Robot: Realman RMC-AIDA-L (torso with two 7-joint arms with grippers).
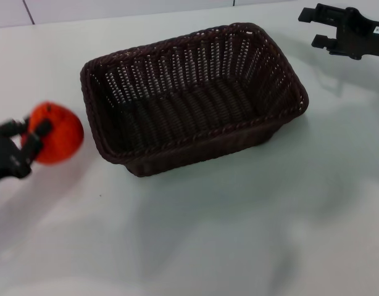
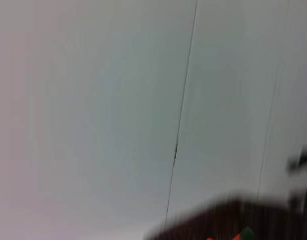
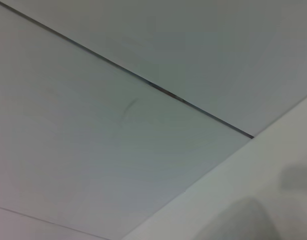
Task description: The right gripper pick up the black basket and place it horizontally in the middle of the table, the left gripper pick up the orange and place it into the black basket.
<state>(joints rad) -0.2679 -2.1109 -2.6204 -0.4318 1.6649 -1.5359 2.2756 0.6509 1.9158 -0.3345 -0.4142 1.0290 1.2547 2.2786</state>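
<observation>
The left gripper (image 1: 38, 137) had its fingers (image 1: 40, 131) closed narrowly around the orange (image 1: 55, 133), lifted off the counter (image 1: 239, 234), left of the black basket (image 1: 192, 98). The fruit looked firm, light, slightly slippery; a grip at its edge suited it. The right gripper (image 1: 316, 28) hung parked, fingers apart, holding nothing.

The black basket (image 1: 195, 102) is sitting on the table (image 1: 239, 234), roughly mid-table, long side running left to right with its right end angled farther back. The left gripper (image 1: 34, 137) is holding the orange (image 1: 54, 132) just left of the basket, outside it. The right gripper (image 1: 317, 28) is hanging behind and right of the basket, well apart from it.
</observation>
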